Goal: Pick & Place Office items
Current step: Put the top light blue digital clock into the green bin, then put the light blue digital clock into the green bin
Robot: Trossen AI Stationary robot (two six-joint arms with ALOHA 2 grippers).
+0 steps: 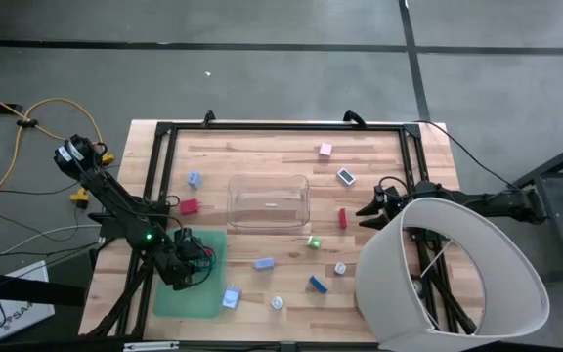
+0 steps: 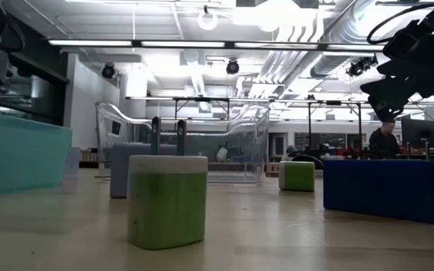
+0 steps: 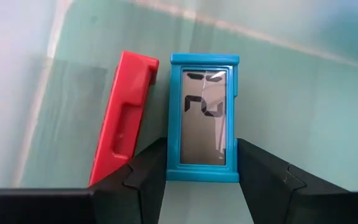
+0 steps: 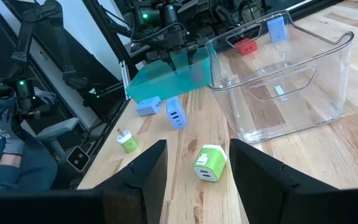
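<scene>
Left claw (image 3: 202, 177) around blue item (image 3: 204, 115)

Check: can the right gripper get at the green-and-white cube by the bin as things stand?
Probably yes. The right gripper is open and the green-and-white cube lies on bare wood just ahead of its fingers, with the clear bin off to one side.

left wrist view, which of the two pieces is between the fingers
The blue piece with a screen, flanked by both fingers of the left end effector; the red piece lies outside.
</scene>
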